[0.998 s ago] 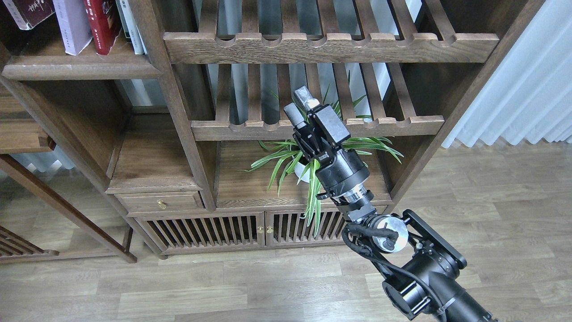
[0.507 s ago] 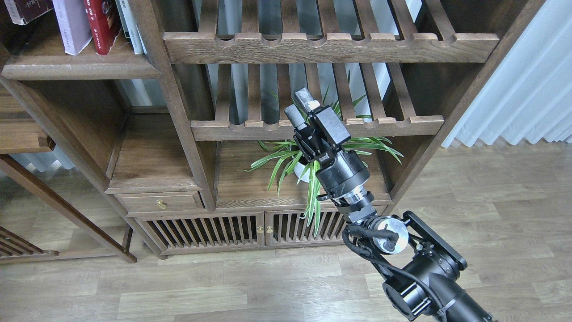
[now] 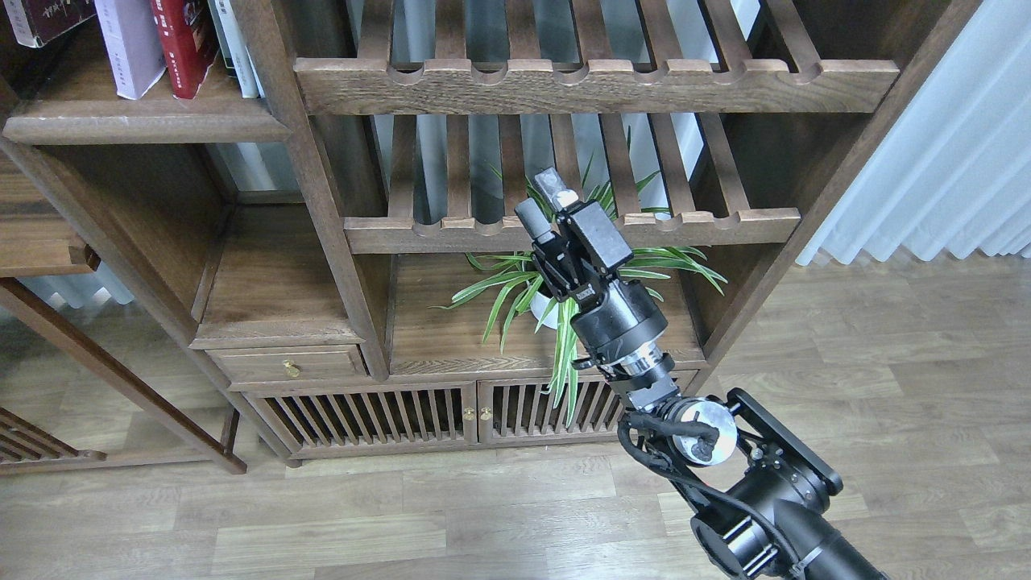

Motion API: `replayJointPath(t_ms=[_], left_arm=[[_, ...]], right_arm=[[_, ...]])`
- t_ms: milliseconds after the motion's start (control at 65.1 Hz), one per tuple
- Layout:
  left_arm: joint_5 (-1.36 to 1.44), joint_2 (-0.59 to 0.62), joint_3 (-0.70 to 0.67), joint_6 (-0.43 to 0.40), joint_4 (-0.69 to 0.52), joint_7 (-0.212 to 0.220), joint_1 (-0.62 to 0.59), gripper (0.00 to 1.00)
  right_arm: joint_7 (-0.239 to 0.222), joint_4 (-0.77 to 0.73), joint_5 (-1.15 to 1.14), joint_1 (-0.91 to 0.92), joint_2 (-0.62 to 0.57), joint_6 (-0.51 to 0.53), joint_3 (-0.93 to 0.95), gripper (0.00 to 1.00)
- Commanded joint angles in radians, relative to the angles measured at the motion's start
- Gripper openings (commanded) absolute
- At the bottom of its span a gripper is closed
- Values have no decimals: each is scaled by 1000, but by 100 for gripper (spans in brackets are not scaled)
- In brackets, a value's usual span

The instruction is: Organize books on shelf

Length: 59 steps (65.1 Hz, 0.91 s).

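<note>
Three books stand at the top left on the dark shelf plank: a maroon book leaning at the far left, a pale lavender book and a red book. All are cut off by the top edge. My right gripper is far to their right, raised in front of the lower slatted rack, with its two fingers apart and nothing between them. My left gripper is out of view.
Thin white-spined books stand right of the red book against a post. Two slatted racks fill the middle. A potted green plant sits behind my right wrist. A drawer and slatted doors lie below; white curtains hang at the right.
My right gripper has sunk slightly. The maroon book has shifted slightly up and left in the frame.
</note>
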Motion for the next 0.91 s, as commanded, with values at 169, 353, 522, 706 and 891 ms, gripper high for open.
replayJointPath(t_ms=[169,353,522,706,891], left_arm=[[0,-1,-1,6,11,0,2,46],[-6,-4,-19,8,12,-1,1,50],[-16,-26,-68,9,11,-1,-1,54],[-29,-59,-154,5,0,-6,-3,60],[-109,-76,-207,3,-38,-15,-4,62]], right_arm=[[0,0,-2,0,0,0,0,78],[0,-1,-2,0,0,0,-3,78],[0,-1,-3,1,0,0,-3,78],[0,-1,-3,1,0,0,-3,78],[0,-1,-3,6,0,0,-3,78]])
